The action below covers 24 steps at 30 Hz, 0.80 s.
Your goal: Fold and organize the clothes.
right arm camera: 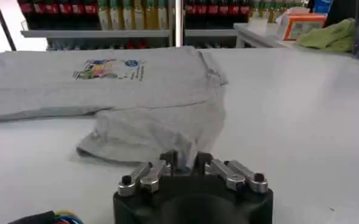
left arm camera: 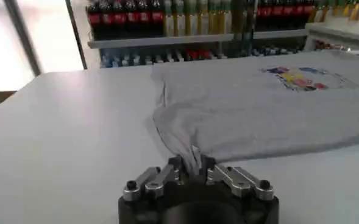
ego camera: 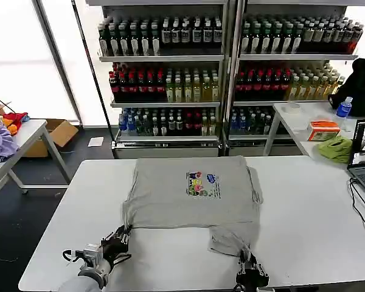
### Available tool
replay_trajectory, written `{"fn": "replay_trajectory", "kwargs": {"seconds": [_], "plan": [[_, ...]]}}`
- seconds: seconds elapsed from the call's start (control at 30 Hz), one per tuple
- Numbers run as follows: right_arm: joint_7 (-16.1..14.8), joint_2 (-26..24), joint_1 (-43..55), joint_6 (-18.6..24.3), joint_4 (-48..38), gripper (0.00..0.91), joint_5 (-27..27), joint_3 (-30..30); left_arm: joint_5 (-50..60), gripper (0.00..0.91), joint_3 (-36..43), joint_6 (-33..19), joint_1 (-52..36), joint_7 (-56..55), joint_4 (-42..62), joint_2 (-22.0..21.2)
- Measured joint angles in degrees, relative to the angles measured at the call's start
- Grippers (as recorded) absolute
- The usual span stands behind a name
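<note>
While the grey shirt [ego camera: 191, 191] lies spread at the centre of the white counter [ego camera: 304, 225], print side up, the left hand [ego camera: 117, 238] at seven o'clock is clamped on its near left corner. The right hand [ego camera: 250, 272] at five o'clock pinches the loose fold of cloth at the shirt's near right corner.
</note>
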Motion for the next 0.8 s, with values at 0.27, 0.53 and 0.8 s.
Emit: {"fn": "replay_trajectory", "kwargs": {"seconds": [0.27,0.53,0.8], "plan": [[-0.8,-0.4,0.9,0.6,0.1,0.0,0.3,0.8,-0.1,0.0,-0.3,0.0,-0.9,0.0,0.5,-0.8],[-2.5,-0.7,2.4,1.5,1.8,0.0,0.2,3.3,-1.1,0.0,-0.1,-2.2,-1.6,-0.2,-0.7,-2.1],[-4.4,-1.2,5.9,2.0,2.8,0.0,-0.1,5.7,-2.3,0.0,0.3,-5.4,-3.8,-0.8,-1.7,-2.6]]}}
